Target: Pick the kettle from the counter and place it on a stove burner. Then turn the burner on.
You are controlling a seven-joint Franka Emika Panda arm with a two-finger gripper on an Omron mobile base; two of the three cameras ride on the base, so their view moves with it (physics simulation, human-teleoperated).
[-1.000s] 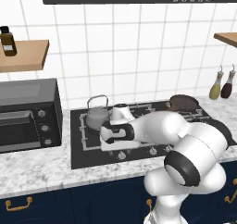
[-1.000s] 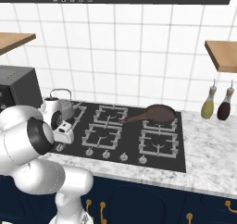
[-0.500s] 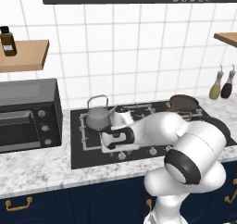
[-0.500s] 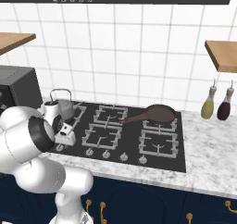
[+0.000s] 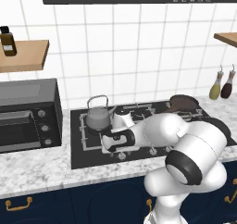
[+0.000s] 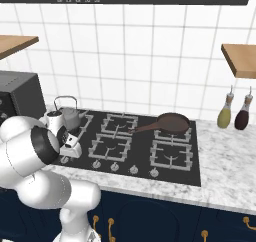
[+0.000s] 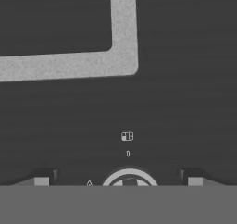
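Hand view looks down on a knob (image 7: 129, 179) between the spread fingertips (image 7: 41, 180) of the gripper (image 7: 118, 181). Kettle (image 5: 97, 118) sits on the large left burner (image 5: 90, 128); pan (image 6: 172, 121) rests on the cooktop (image 6: 195, 156).

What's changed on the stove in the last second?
The tool, jaws open and empty, has lowered slightly toward the knob row at the cooktop's front left; the hand view looks straight down on one knob. The kettle stays on its burner, and the frying pan has not moved.
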